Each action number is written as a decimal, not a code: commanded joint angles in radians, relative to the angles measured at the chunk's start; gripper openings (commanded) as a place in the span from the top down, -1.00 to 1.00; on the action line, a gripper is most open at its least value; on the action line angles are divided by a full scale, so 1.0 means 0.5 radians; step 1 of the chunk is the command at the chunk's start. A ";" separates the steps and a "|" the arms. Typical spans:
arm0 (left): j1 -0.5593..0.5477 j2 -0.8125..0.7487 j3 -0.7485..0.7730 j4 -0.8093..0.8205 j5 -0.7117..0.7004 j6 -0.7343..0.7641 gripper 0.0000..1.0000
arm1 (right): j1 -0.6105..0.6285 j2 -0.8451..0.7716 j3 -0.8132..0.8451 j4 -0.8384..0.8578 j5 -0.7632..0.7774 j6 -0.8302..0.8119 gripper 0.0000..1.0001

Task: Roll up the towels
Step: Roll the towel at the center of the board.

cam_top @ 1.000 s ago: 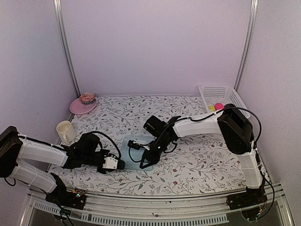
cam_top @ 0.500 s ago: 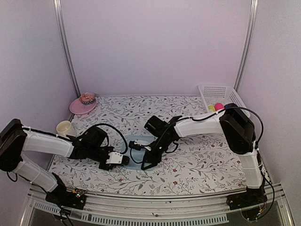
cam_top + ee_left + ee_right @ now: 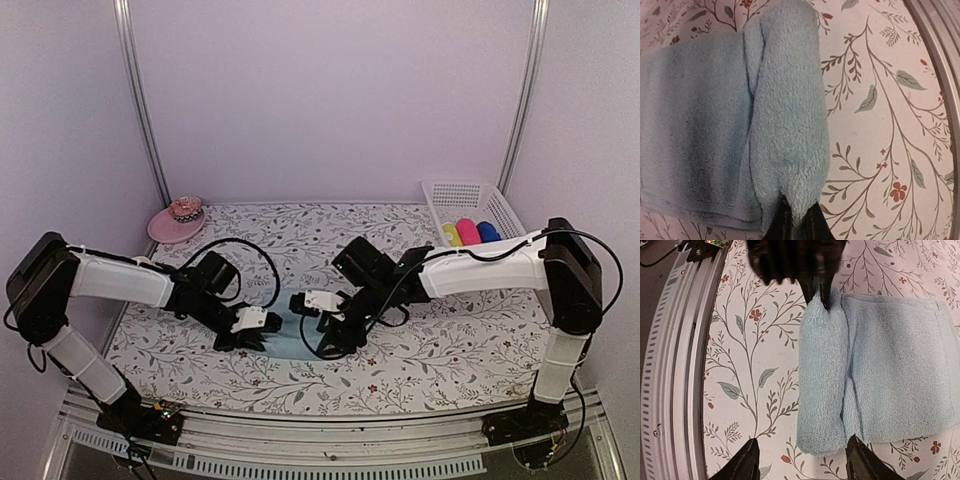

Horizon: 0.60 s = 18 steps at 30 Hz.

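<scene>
At the far left of the top view the pink plate with a bowl on it lies where it was a second ago. The left arm reaches about as far toward the middle as before. The left gripper point(image 3: 250, 337) still sits at the left end of the aqua towel point(image 3: 290, 338). In its own wrist view we see the left gripper point(image 3: 795, 224) with its dark fingers closed tight on a corner of the towel's rolled edge.

The towel lies on the floral tablecloth point(image 3: 450, 350), low in the middle of the top view and in about the same place as in the earlier frames. One edge is turned over into a thick roll and the rest lies flat. In the right wrist view that roll runs down the left side of the aqua towel point(image 3: 890, 355), and the left gripper point(image 3: 821, 297) pinches its top end.

The right gripper point(image 3: 802, 460) stands wide open and holds nothing. One fingertip is over the tablecloth and the other over the flat part, so they straddle the roll's lower end.

The right arm's elbow has swung out to the right. The white basket point(image 3: 470, 192) at the upper right now shows a yellow roll point(image 3: 451, 235), a pink roll point(image 3: 467, 232) and the rolled blue towel point(image 3: 487, 231) side by side.
</scene>
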 commanded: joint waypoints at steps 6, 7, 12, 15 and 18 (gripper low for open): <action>0.143 0.248 0.258 -0.428 0.219 -0.063 1.00 | 0.225 -0.067 -0.242 0.478 0.478 -0.298 -0.23; 0.152 0.271 0.282 -0.448 0.218 -0.060 1.00 | 0.243 -0.040 -0.230 0.493 0.526 -0.324 -0.23; 0.191 0.377 0.373 -0.534 0.239 -0.039 1.00 | 0.291 0.075 -0.192 0.582 0.675 -0.391 -0.23; 0.204 0.415 0.405 -0.555 0.251 -0.041 1.00 | 0.320 0.097 -0.197 0.631 0.730 -0.423 -0.23; 0.219 0.450 0.437 -0.576 0.271 -0.046 1.00 | 0.336 0.121 -0.198 0.646 0.761 -0.446 -0.22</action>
